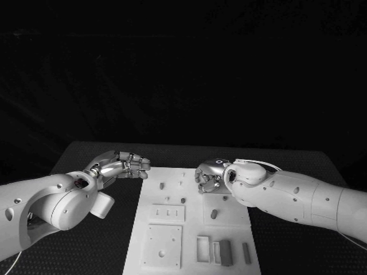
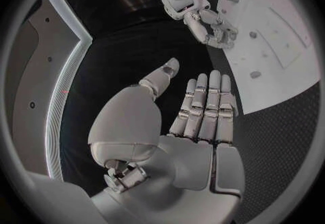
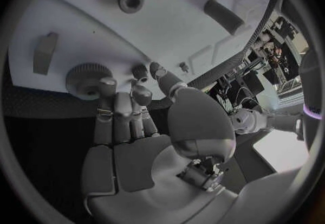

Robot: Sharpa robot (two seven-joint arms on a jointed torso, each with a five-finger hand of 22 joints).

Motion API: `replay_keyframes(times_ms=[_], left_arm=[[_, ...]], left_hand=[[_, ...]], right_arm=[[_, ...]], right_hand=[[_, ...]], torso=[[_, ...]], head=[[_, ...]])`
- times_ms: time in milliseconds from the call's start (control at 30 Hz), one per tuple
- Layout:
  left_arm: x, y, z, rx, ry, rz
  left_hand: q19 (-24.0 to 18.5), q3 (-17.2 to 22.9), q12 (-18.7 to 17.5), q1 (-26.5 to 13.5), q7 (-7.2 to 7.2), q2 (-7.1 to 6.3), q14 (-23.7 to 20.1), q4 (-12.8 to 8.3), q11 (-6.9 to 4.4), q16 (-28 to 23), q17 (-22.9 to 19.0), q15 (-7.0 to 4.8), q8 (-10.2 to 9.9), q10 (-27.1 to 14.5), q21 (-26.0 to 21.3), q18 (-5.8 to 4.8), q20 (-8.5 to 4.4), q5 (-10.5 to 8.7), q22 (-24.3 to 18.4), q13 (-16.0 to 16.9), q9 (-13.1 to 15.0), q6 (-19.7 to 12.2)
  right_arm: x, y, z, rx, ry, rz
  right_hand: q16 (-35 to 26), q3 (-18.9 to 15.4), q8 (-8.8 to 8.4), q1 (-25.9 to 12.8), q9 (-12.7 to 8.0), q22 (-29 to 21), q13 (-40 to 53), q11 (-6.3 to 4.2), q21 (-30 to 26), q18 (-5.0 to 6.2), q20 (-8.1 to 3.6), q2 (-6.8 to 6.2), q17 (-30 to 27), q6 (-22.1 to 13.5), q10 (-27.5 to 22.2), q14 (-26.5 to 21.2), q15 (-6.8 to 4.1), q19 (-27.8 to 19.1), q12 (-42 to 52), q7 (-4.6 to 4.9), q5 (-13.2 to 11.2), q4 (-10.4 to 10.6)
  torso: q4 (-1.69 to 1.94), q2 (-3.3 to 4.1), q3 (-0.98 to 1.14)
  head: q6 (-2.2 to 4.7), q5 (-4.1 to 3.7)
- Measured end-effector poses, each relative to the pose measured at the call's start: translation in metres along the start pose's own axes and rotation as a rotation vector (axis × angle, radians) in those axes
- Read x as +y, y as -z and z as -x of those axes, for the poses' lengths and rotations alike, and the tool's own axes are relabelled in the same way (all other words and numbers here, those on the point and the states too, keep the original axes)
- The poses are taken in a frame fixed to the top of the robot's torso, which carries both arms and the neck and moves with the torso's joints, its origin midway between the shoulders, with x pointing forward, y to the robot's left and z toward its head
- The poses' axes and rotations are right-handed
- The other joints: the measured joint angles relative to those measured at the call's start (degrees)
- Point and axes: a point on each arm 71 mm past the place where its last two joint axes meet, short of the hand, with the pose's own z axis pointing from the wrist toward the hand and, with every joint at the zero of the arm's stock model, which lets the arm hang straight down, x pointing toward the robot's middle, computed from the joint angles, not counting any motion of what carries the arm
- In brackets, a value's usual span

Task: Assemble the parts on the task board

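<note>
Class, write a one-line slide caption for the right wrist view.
Right hand reaches over the task board, fingers at a round knurled part.

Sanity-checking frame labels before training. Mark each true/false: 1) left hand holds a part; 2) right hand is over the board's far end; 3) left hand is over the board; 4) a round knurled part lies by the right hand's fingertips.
1) False: the left hand has its fingers extended, holding nothing.
2) True: the right hand is above the far end of the task board.
3) False: it hovers beside the board's left edge, above the black table.
4) True: the knurled round part sits at the right hand's fingertips.
</note>
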Motion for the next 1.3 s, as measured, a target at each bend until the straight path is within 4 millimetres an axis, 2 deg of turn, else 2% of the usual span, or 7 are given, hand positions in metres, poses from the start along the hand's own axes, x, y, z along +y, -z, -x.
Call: replay_keyframes(times_ms=[533,633,767,833,900,1000,1300], left_arm=[[0.0007,0.0001,0.0035,-0.008,-0.001,0.002],[0.0009,-0.0001,0.0045,-0.011,-0.002,0.003],[0.0009,-0.0002,0.0046,-0.011,-0.002,0.003],[0.0009,-0.0002,0.0046,-0.011,-0.002,0.003],[0.0009,-0.0002,0.0046,-0.011,-0.002,0.003],[0.0009,-0.0002,0.0047,-0.011,-0.002,0.003],[0.0009,-0.0001,0.0048,-0.011,-0.002,0.003]], left_hand=[[0.0,0.0,0.0,0.0,0.0,0.0,0.0,0.0,0.0,0.0,0.08,0.0,0.0,0.0,-0.22,-0.01,0.0,0.0,0.0,-0.01,0.0,0.0],[0.0,0.0,0.0,0.0,0.0,0.0,0.0,0.0,0.0,-0.22,0.08,0.0,0.0,0.0,-0.22,-0.01,0.0,0.0,-0.05,-0.05,0.01,0.0],[0.0,0.0,0.0,0.0,0.0,0.0,0.0,0.0,0.0,-0.22,0.11,0.0,0.0,0.0,-0.22,-0.01,0.0,0.0,-0.05,-0.05,-0.05,0.0],[0.0,0.0,0.0,0.0,0.0,0.0,0.0,0.0,0.0,-0.22,0.13,0.0,0.0,0.0,-0.22,-0.01,0.0,0.0,-0.05,-0.04,-0.05,0.0],[0.0,0.0,0.0,0.0,0.0,0.0,0.0,0.0,0.0,-0.22,0.13,0.0,0.0,0.0,-0.22,-0.01,0.01,0.0,-0.05,-0.05,-0.05,0.0],[0.0,0.0,0.0,0.0,0.0,0.0,0.0,0.0,0.0,-0.22,0.13,0.0,0.0,0.0,-0.22,-0.01,0.0,0.0,-0.05,-0.04,-0.04,0.0],[0.0,0.0,0.0,0.0,0.0,0.0,0.0,0.0,0.0,-0.22,0.19,0.0,0.0,0.0,-0.22,-0.01,0.0,0.0,-0.05,-0.04,-0.04,0.0]], right_arm=[[-0.0013,0.0048,0.0015,-0.013,-0.003,0.004],[-0.0016,0.0056,0.0017,-0.015,-0.004,0.004],[-0.002,0.006,0.0022,-0.019,-0.004,0.004],[-0.002,0.0062,0.0024,-0.02,-0.005,0.004],[-0.0019,0.0062,0.0027,-0.021,-0.005,0.004],[-0.002,0.0064,0.0032,-0.023,-0.006,0.004],[-0.005,0.0083,0.0044,-0.027,-0.01,-0.003]], right_hand=[[0.0,0.0,-0.08,0.04,0.02,0.0,0.0,-0.21,0.23,0.0,0.01,0.04,-0.12,0.6,0.21,-0.02,0.01,0.01,0.0,-0.15,0.0,0.0],[0.0,0.13,-0.11,0.05,0.03,0.0,-0.01,-0.21,0.23,0.01,0.0,0.56,-0.11,0.89,0.21,0.14,-0.15,-0.01,0.0,-0.23,0.0,0.13],[-0.01,0.32,0.11,0.0,0.19,0.0,0.05,-0.21,0.23,0.0,-0.2,0.61,-0.16,1.15,0.21,0.17,-0.17,-0.21,0.0,-0.32,0.0,0.0],[-0.01,0.32,0.14,0.2,0.19,0.0,0.05,-0.41,0.23,0.0,-0.2,1.31,-0.16,1.16,0.41,0.17,-0.18,-0.21,0.0,-0.33,0.0,0.0],[-0.01,0.61,0.22,0.39,0.19,0.0,0.05,-0.41,0.23,0.0,-0.2,1.61,-0.16,1.42,0.41,0.18,-0.18,-0.21,0.0,-0.56,0.0,-0.05],[-0.01,0.64,0.25,0.28,0.19,0.0,0.05,-0.41,0.44,0.01,-0.2,1.98,-0.16,1.61,0.41,0.18,-0.19,-0.21,0.0,-0.39,0.0,0.0],[0.22,0.64,0.26,0.51,0.26,-0.01,0.11,-0.61,0.45,0.01,-0.2,2.2,-0.13,1.81,0.61,0.43,-0.43,-0.21,0.0,-0.58,0.0,0.0]], torso=[[-0.03,0.41,0.01],[-0.03,0.47,0.01],[-0.03,0.54,0.01],[-0.02,0.57,0.02],[0.0,0.59,0.02],[0.01,0.63,0.02],[0.02,0.73,0.02]], head=[[0.31,0.1],[0.36,0.07],[0.41,0.06],[0.43,0.04],[0.47,-0.01],[0.51,-0.09],[0.55,-0.16]])
